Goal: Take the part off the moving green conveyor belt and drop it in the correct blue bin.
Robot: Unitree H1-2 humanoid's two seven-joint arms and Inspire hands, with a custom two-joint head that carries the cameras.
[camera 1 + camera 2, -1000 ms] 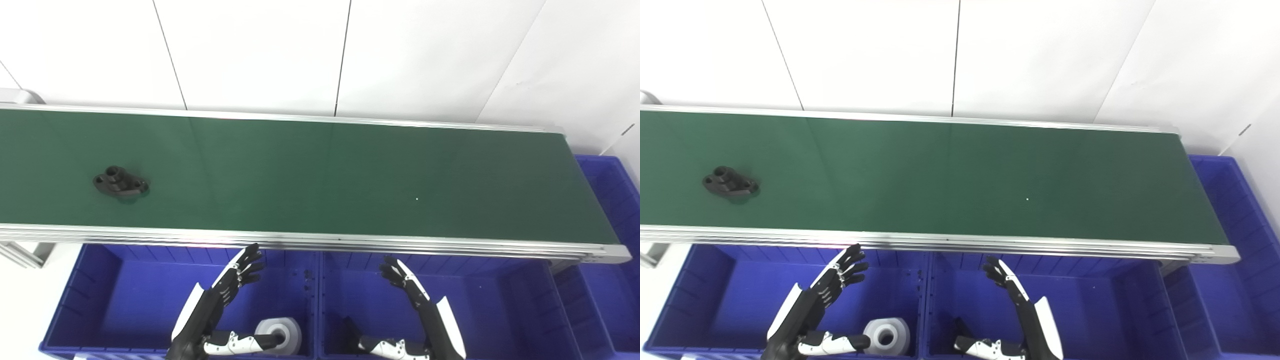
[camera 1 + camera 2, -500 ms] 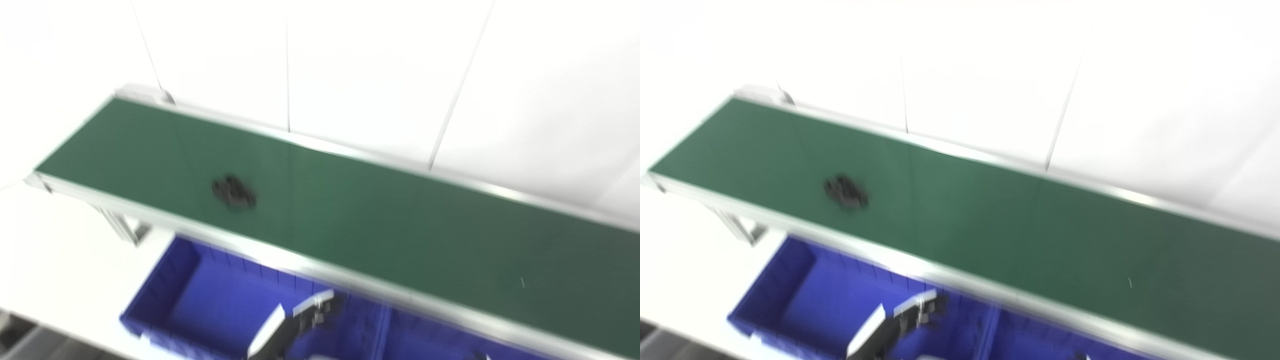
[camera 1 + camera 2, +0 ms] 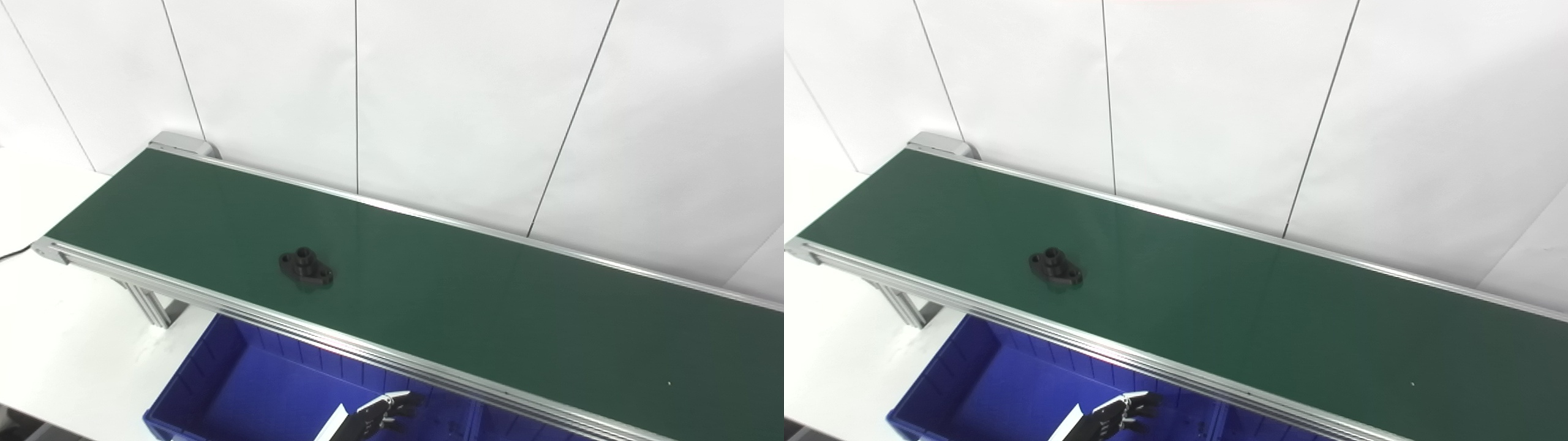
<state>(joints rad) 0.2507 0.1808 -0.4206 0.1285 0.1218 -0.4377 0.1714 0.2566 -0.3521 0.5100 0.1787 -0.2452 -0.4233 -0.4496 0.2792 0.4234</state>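
Observation:
A black flanged part (image 3: 305, 269) with a raised round boss lies on the green conveyor belt (image 3: 465, 306), toward its left half and nearer the front rail; it also shows in the right eye view (image 3: 1055, 268). My left hand (image 3: 387, 411) is open and empty at the bottom edge, over the blue bin (image 3: 245, 392) below the belt, well in front of and to the right of the part. My right hand is out of the picture.
The belt's aluminium front rail (image 3: 343, 346) runs diagonally between my left hand and the part. The belt's left end (image 3: 46, 248) stands on a metal leg (image 3: 150, 306) over a white table (image 3: 67, 355). A white panelled wall is behind.
The camera has swung left and up, so the whole picture shifted. The right hand and the grey roll in the bin have left the frame. The part has ridden rightward along the belt.

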